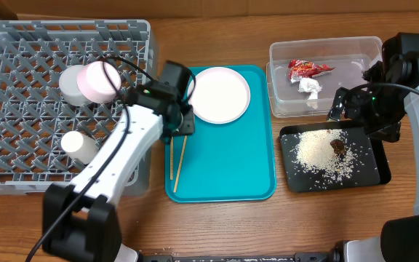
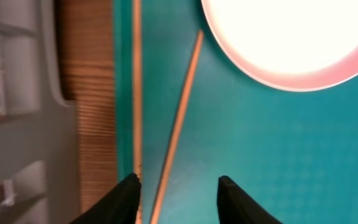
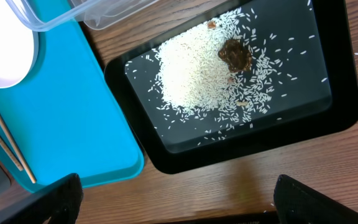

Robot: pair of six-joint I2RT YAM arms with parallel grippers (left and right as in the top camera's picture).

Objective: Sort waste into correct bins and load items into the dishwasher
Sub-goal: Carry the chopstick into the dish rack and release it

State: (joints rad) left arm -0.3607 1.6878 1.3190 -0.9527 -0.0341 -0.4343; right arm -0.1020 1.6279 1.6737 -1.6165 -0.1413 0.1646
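Note:
Two thin wooden chopsticks (image 1: 177,156) lie on the left side of the teal tray, below the large white plate (image 1: 220,94). My left gripper (image 1: 183,127) is open just above their upper ends. In the left wrist view one chopstick (image 2: 182,99) runs between the fingertips (image 2: 178,186), and the other (image 2: 137,93) lies by the left finger. My right gripper (image 3: 176,199) is open and empty, above the black tray (image 3: 347,93), which holds rice (image 3: 191,74) and a dark brown scrap (image 3: 235,55). The clear tub (image 1: 326,45) holds the red wrapper (image 1: 308,69) and white tissue (image 1: 311,87).
The grey dish rack (image 1: 20,44) at the left holds a pink bowl (image 1: 100,80) nested against a white bowl, and a white cup (image 1: 78,145). The teal tray (image 1: 231,167) lies between the rack and the black tray (image 1: 373,171). The left arm crosses the rack's right edge.

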